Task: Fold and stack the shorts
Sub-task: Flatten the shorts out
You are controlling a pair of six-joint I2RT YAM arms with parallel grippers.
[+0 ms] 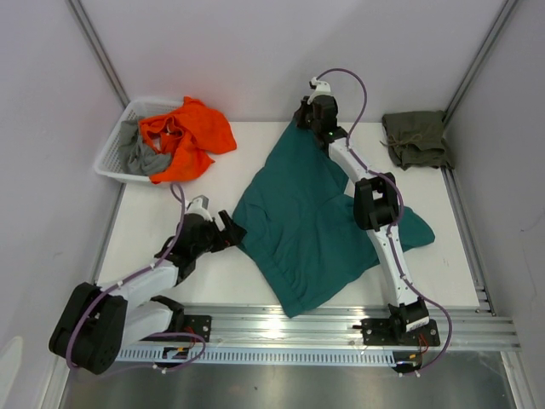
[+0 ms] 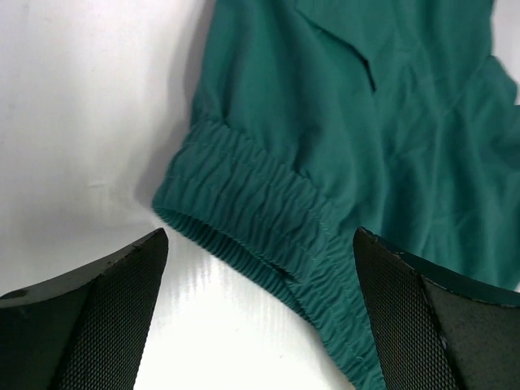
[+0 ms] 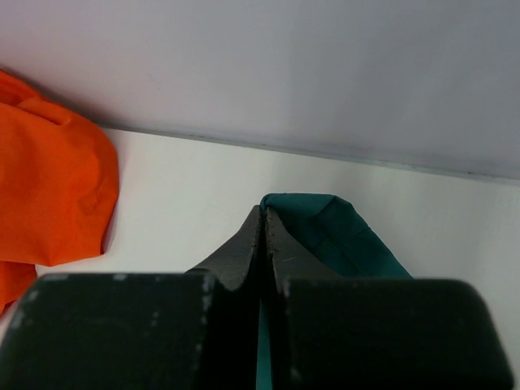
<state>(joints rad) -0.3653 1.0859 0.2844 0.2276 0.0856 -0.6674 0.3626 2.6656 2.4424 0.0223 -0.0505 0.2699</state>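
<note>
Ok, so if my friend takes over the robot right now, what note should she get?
Left tool: open, holding nothing, at the waistband corner of the teal shorts.
Right tool: shut on the teal shorts' far corner.
Teal shorts: spread out, unfolded, mid-table.
Olive shorts: compact bundle at the far right corner; they look folded.
Basket, far left: holds orange cloth and grey cloth.
Done: olive pair apparently folded.
Left: fold the teal pair, then stack the two.
</note>
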